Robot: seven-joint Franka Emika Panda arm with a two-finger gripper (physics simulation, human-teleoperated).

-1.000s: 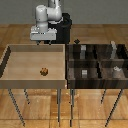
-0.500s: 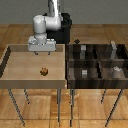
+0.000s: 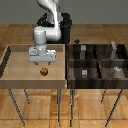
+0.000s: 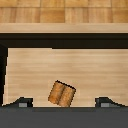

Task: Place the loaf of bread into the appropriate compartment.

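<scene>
The loaf of bread [image 3: 44,72] is a tiny golden-brown lump lying on the floor of the pale wooden tray [image 3: 15,75], at the exterior view's left. My gripper [image 3: 41,62] hangs open just above it, not touching. In the wrist view the bread [image 4: 62,94] lies tilted between and beyond my two dark fingertips [image 4: 22,103], which stand wide apart, so the gripper [image 4: 63,103] holds nothing. The dark divided bin [image 3: 70,67] stands at the exterior view's right, split into rectangular cells. I cannot tell which cell is the task's compartment.
Small pale grey blocks [image 3: 84,50] sit in the bin's cells, another [image 3: 116,70] nearer the front right. The tray's raised walls [image 4: 60,30] surround the bread. Both containers stand on thin-legged tables over a wooden floor.
The gripper has come forward, towards the camera, and down over the tray towards the bread, still open. The bread has not moved.
</scene>
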